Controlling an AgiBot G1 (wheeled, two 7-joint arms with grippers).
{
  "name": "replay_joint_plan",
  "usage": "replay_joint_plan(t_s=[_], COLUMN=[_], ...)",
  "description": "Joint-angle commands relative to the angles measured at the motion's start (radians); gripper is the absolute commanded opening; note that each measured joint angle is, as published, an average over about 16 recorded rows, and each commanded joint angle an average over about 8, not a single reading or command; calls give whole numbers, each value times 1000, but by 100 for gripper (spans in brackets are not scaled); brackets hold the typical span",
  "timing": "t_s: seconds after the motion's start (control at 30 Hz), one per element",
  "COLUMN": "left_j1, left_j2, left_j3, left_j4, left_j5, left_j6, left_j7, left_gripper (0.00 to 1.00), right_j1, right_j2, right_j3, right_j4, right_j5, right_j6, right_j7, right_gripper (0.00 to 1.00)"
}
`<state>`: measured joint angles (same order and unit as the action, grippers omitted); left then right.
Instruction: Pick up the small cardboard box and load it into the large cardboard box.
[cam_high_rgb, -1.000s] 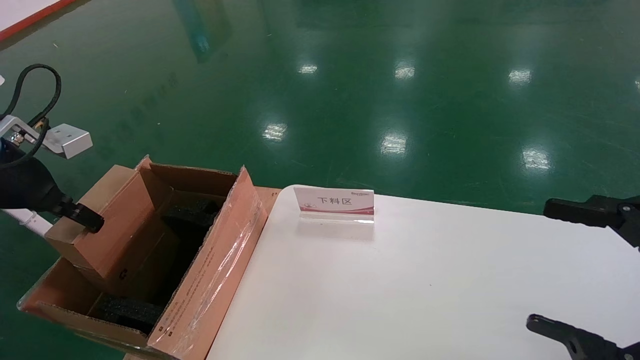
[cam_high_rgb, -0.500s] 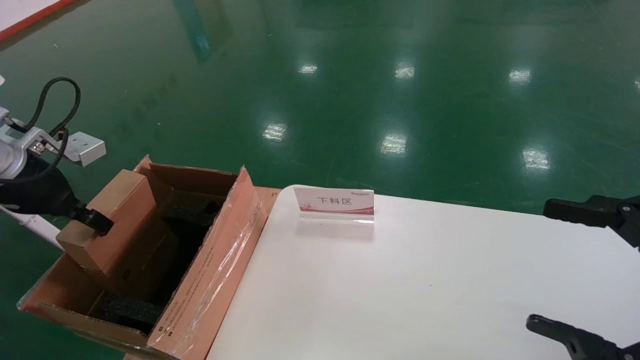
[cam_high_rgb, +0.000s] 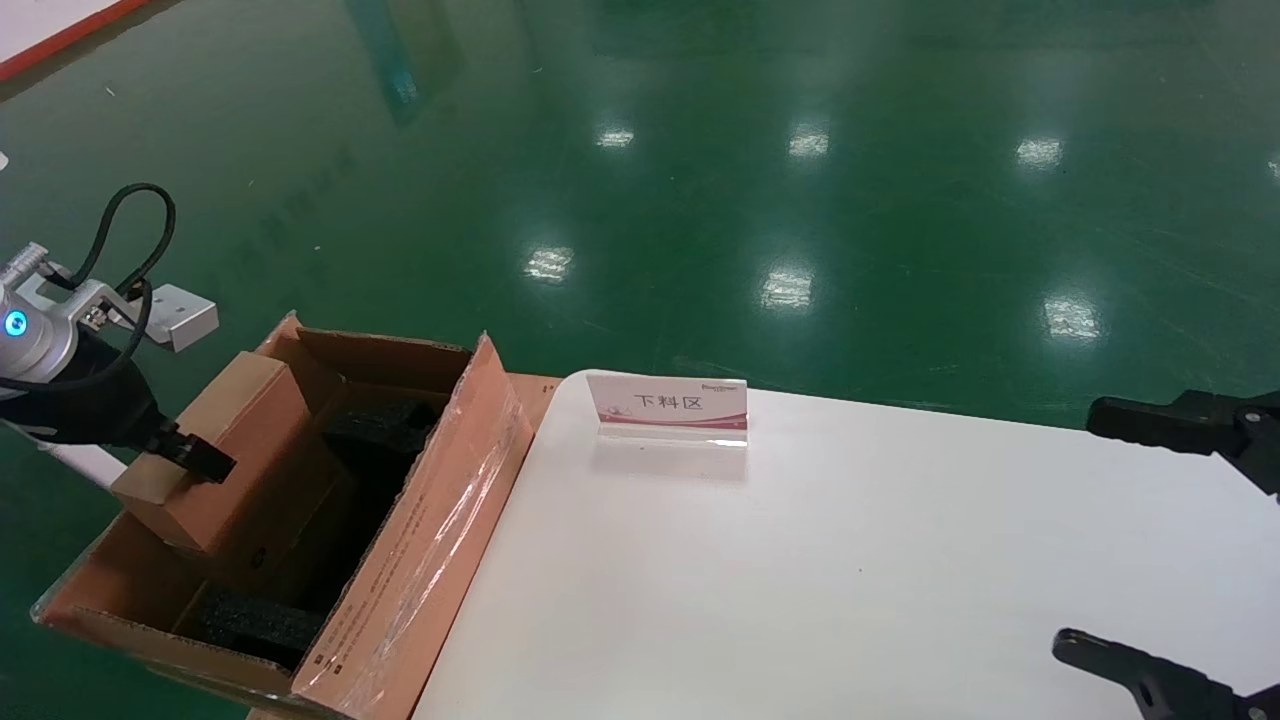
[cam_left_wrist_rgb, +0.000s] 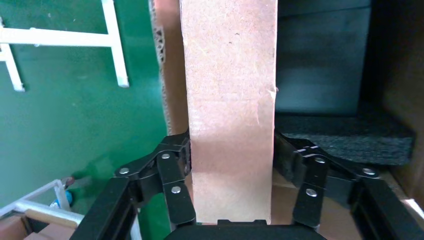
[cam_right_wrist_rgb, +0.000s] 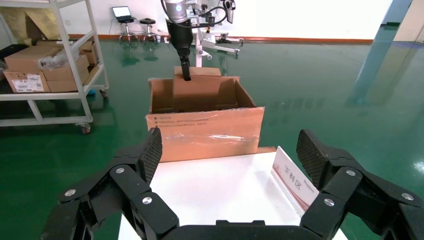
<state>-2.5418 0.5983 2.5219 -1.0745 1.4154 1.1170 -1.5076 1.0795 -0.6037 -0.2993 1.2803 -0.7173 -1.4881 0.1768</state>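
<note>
Green glossy floor stretched behind a white table (cam_high_rgb: 850, 560). Off its left end, the left gripper (cam_high_rgb: 190, 455) clamped the small cardboard box (cam_high_rgb: 215, 470), plain brown and tilted, partly down inside the large cardboard box (cam_high_rgb: 410, 560), whose taped flap stood tall over black foam. The right gripper (cam_right_wrist_rgb: 230, 165) hung spread open above the table.

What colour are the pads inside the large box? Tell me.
Black foam pads in the large cardboard box, clearest in the head view.

Glossy green floor (cam_high_rgb: 700, 150) with ceiling-light reflections; white tabletop (cam_high_rgb: 850, 580) bearing a small sign (cam_high_rgb: 668, 408); white shelving rack (cam_right_wrist_rgb: 65, 65) holding cartons by a white wall (cam_right_wrist_rgb: 300, 17).
</note>
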Motion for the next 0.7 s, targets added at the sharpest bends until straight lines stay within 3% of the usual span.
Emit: replay_joint_plan(t_s=[0.03,0.5,0.57,0.7], left_j1=[11,96,105,119], left_j2=[2,42,47,54], left_j3=[2,10,11,10], left_j4=[4,77,85,99], left_j5=[2,-6,-9,-14], left_j6=[-6,-17,-15,-15], left_j7=[-4,-5,-3,1], left_gripper=[0,1,12,62], right_j1=[0,0,0,0], right_j2=[0,0,0,0], right_j3=[0,-1,-1,-1], right_j4=[0,0,0,0], right_j5=[0,1,1,1], right_j6=[0,0,0,1], right_j7=[0,0,0,-1], right_gripper=[100,100,100,100])
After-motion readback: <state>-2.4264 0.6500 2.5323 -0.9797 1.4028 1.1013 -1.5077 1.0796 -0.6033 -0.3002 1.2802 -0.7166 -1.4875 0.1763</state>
